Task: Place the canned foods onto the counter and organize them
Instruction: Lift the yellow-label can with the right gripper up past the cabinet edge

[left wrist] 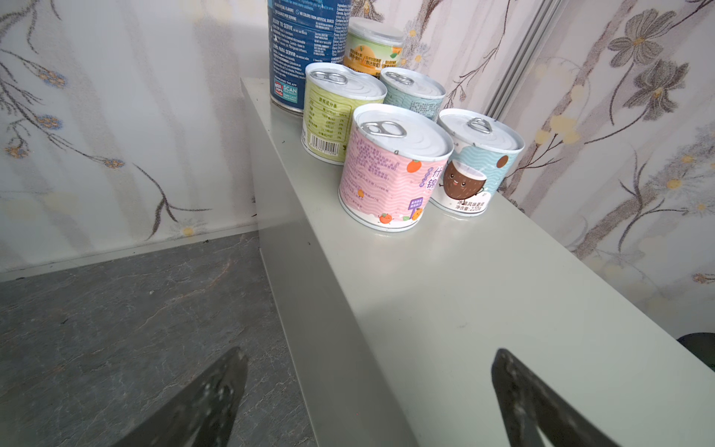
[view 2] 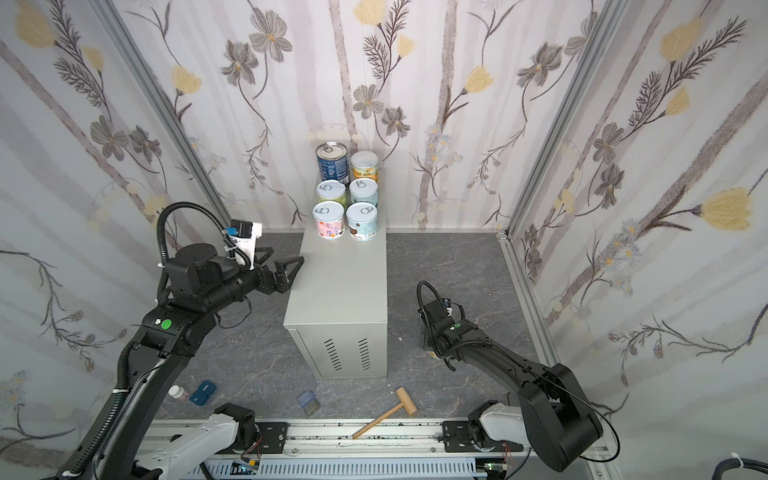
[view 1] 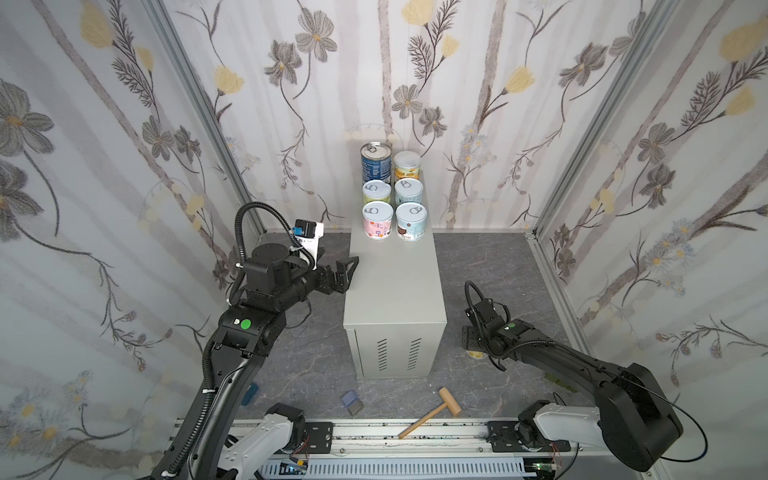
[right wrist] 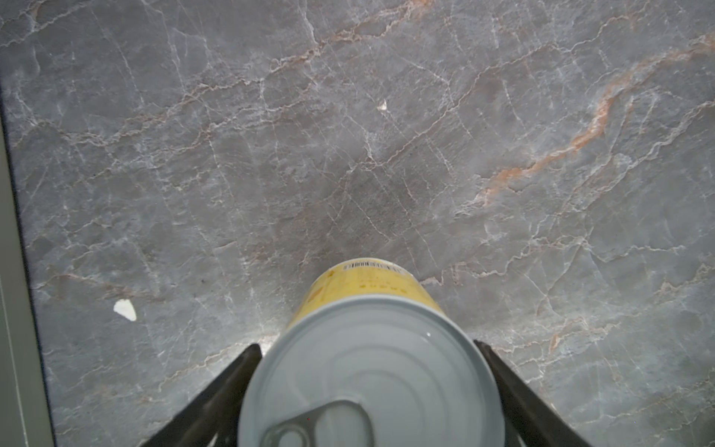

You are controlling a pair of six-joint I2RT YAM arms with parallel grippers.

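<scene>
Six canned foods stand in two columns at the far end of the counter (view 1: pixel 395 291): a tall blue can (view 1: pixel 376 162), an orange one (view 1: pixel 406 165), a green one (view 1: pixel 376 192), a light blue one (view 1: pixel 408 191), a pink one (view 1: pixel 377 219) and a coconut-label one (view 1: pixel 410 221). My left gripper (view 1: pixel 338 259) hangs open and empty at the counter's left edge, short of the pink can (left wrist: pixel 390 170). A yellow can (right wrist: pixel 367 286) stands upright on the floor to the right of the counter. My right gripper (right wrist: pixel 366 344) is open around it, a finger close on each side.
A wooden mallet (view 1: pixel 432 411) lies across the floor's front edge and the rail (view 1: pixel 415 432). A blue-grey block (view 1: pixel 352 402) sits left of it. A small blue case (view 2: pixel 202 392) and a white bottle (view 2: pixel 176 391) lie front left. Patterned walls close in three sides.
</scene>
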